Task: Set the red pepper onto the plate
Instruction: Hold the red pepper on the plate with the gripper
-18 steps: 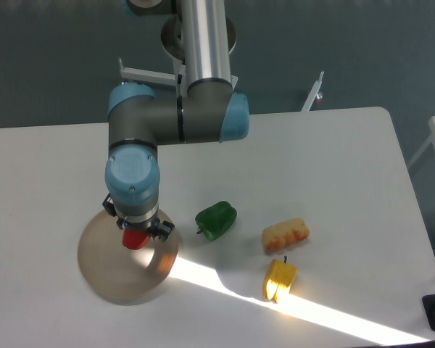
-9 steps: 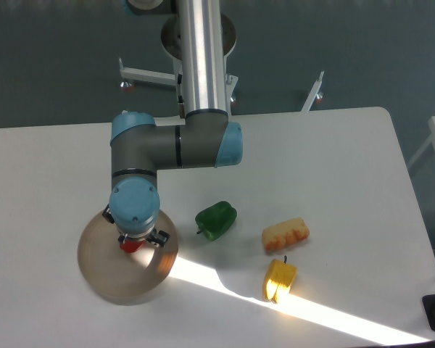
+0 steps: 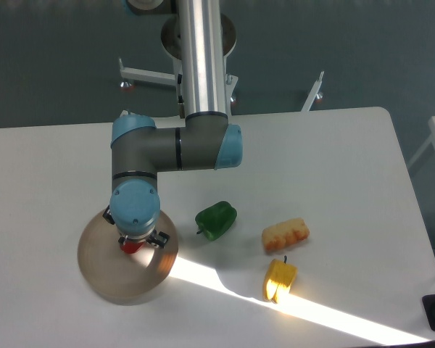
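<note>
My end effector (image 3: 133,243) hangs low over the plate (image 3: 101,272), and the red pepper (image 3: 132,246) shows as a small red patch just beneath my wrist, over about the plate's middle. My wrist hides the fingers, so I cannot tell whether they are closed on the pepper or parted, nor whether the pepper rests on the plate or sits just above it.

The risks I judge from here: if I let go while the pepper is off the surface, its rounded, glossy body may roll on the smooth, shiny disc and slip over the rim toward the green pepper (image 3: 217,220). If I lift away with the fingers only partly parted, I may drag the pepper or nudge the plate across the bench (image 3: 333,167).

The bench is plain white and matte, with a bright strip of light cutting diagonally across its lower right. A yellow pepper (image 3: 280,279) lies in that strip, and a pale orange block (image 3: 285,234) sits just above it, both well apart from the plate. Behind the bench the background is dark grey-blue.
</note>
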Controlling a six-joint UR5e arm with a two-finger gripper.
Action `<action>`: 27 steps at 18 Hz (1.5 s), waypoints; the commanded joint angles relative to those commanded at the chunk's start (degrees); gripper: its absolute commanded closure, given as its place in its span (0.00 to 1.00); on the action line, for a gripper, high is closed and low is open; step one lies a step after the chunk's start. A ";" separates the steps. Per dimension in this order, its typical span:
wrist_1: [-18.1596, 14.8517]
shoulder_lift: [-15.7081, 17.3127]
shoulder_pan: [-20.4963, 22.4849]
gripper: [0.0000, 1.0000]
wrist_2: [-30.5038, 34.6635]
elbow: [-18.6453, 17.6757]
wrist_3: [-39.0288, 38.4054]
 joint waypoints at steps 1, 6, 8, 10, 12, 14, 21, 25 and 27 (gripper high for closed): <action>0.00 0.00 0.00 0.47 0.00 0.00 0.00; 0.09 -0.44 0.00 0.47 0.09 0.09 0.00; 0.09 -0.44 0.00 0.47 0.18 0.00 -0.09; 0.09 -0.44 0.00 0.46 0.17 0.00 0.00; 0.09 -0.53 0.00 0.43 0.18 0.00 0.00; 0.09 -0.53 0.00 0.43 0.18 0.00 0.00; 0.53 -0.53 0.00 0.31 0.26 -0.09 0.00; 0.61 -0.53 -0.09 0.24 0.35 -0.09 0.00; 0.79 -0.53 -0.09 0.22 0.35 -0.09 0.00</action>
